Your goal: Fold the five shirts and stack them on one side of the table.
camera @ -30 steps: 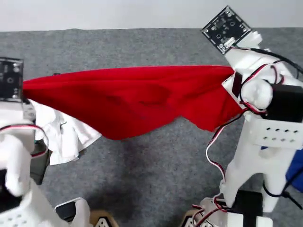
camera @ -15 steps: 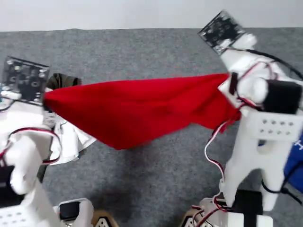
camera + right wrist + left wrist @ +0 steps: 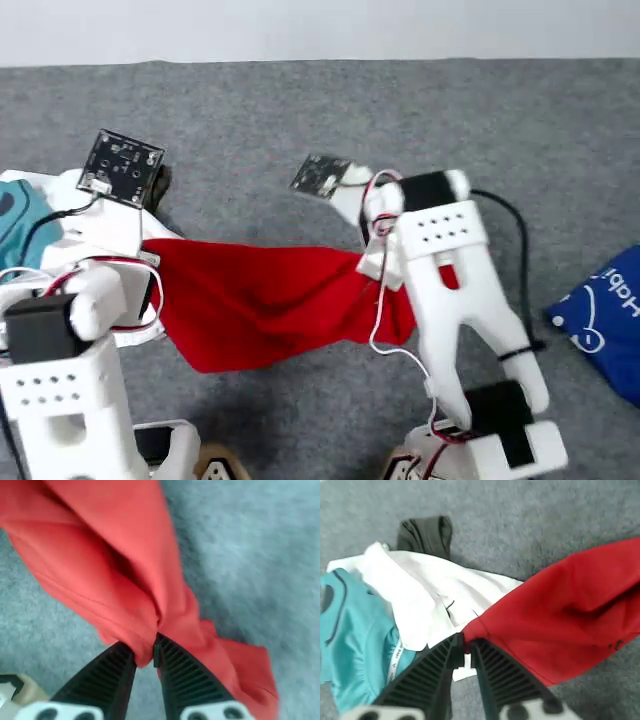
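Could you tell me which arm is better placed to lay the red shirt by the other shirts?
Left, probably: the left gripper pinches the red shirt right beside the white shirt, while the right gripper holds the far end.

blue shirt [image 3: 603,308]: white lettering and a small white logo, cut off at the frame edge, can't really make it out
teal shirt [image 3: 415,590]: tiny dark print on a strip at its edge, too small to read; dark graphic, no legible letters
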Robot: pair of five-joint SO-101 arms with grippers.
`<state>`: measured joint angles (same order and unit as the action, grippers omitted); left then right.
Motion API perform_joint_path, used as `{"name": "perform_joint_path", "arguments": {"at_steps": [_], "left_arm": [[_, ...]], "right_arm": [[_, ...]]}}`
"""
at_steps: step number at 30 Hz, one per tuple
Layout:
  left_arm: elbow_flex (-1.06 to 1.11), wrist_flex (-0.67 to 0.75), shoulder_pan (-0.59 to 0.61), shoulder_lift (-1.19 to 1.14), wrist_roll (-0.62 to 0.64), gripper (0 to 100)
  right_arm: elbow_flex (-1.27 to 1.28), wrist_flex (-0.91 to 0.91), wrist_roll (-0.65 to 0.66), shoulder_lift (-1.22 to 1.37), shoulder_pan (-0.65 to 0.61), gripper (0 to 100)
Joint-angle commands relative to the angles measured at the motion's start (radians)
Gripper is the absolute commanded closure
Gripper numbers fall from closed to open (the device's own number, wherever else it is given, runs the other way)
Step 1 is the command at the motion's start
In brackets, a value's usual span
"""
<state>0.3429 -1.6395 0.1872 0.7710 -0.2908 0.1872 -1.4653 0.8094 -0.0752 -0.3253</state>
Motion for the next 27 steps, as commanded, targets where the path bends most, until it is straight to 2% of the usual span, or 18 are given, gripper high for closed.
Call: {"name": "perform_joint_path", "arguments": {"at_steps": [1, 3, 7, 16, 22, 27], "left_arm": [[0.071, 0.107, -0.002, 0.012, 0.005, 100], [0.130, 0.167, 0.000, 0.012, 0.005, 100], [0.231, 0.253, 0.000, 0.012, 0.005, 100], [0.329, 0.336, 0.000, 0.012, 0.000, 100], [0.326, 0.359, 0.000, 0.012, -0.002, 100], [0.326, 0.359, 0.000, 0.012, -0.002, 100]], "right_arm": [[0.029, 0.091, -0.002, 0.070, -0.024, 98.5], [0.028, 0.097, -0.005, 0.120, -0.035, 97.9], [-0.006, 0.019, -0.028, 0.122, -0.031, 90.0], [-0.196, -0.274, -0.035, 0.068, -0.038, 89.4], [-0.203, -0.321, -0.041, 0.058, -0.090, 89.4], [-0.190, -0.275, -0.046, 0.094, -0.117, 89.6]]}}
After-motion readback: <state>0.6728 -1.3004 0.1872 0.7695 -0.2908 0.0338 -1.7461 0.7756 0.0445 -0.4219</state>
